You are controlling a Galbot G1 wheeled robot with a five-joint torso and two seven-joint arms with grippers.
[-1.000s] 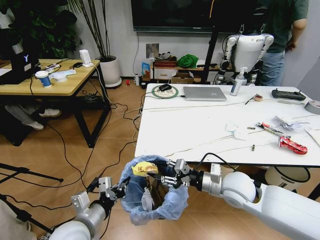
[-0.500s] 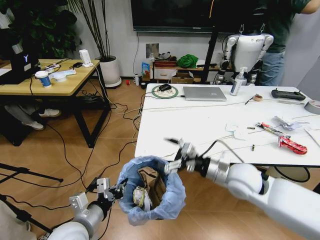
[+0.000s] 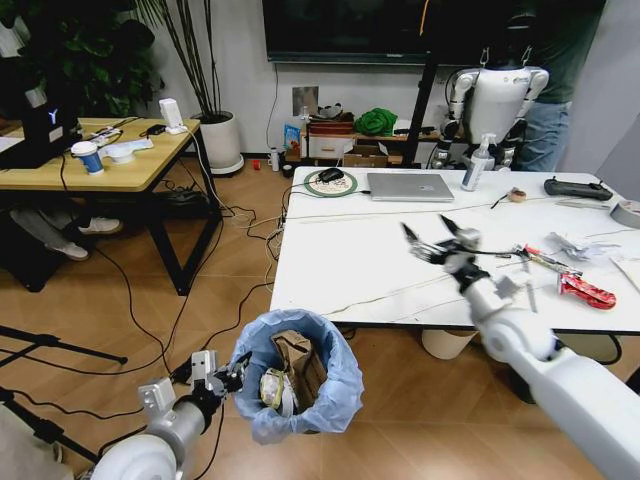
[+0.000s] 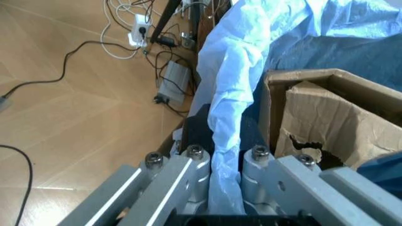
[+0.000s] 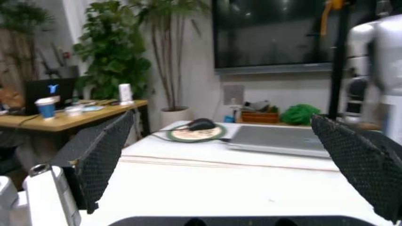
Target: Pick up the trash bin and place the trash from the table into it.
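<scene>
The small round trash bin (image 3: pixel 298 375) with its crinkled light-blue bag is in front of and below the near-left corner of the large white veined counter (image 3: pixel 380 260), its body hidden under the plastic. Inside lie a torn brown cardboard carton (image 3: pixel 296 360) and yellowish crumpled litter (image 3: pixel 270 388), hard to identify. The left gripper (image 4: pixel 217 181) has its fingers clamped on the bag-covered rim. The right gripper (image 3: pixel 438 238) hovers above the counter, fingers apart, with a red snack wrapper (image 3: pixel 585 291) and crumpled white paper (image 3: pixel 572 246) farther right.

The white veined surface (image 3: pixel 340 260) carries a closed silver laptop (image 3: pixel 408 187), a mouse (image 3: pixel 330 175) on a round mat, a pump bottle (image 3: pixel 478 163), a black controller (image 3: pixel 577 188), and litter (red wrapper (image 3: pixel 585 291), crumpled paper (image 3: pixel 570 246)) near its right end.
</scene>
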